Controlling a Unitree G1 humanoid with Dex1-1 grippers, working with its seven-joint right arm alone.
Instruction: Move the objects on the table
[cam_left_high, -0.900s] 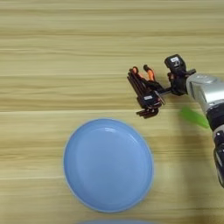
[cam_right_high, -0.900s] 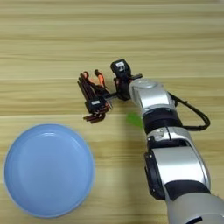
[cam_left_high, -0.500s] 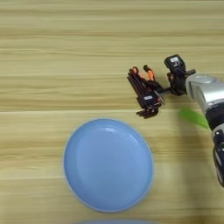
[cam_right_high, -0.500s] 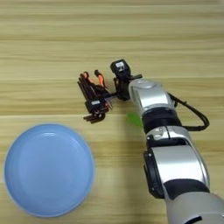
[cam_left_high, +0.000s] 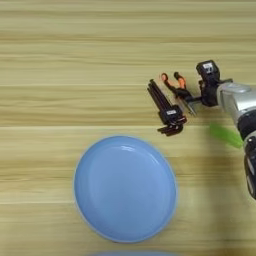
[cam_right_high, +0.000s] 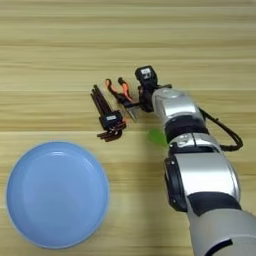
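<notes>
The robot's right arm enters from the bottom right and reaches up and leftward over the worktop (cam_right_high: 60, 50), its silver forearm (cam_right_high: 175, 112) foreshortened beneath the head camera. A bulky silver-and-black upper segment (cam_right_high: 202, 180) fills the lower right corner, and a dark cable (cam_right_high: 227, 137) loops along the forearm's outer side. The black end effector (cam_right_high: 139, 100) sits low at the arm's far end, its wrist block raised behind it; how its fingers stand cannot be made out.

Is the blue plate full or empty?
Empty. The plate shows only its bare blue inside; the pliers and hex keys lie on the table beyond it.
</notes>
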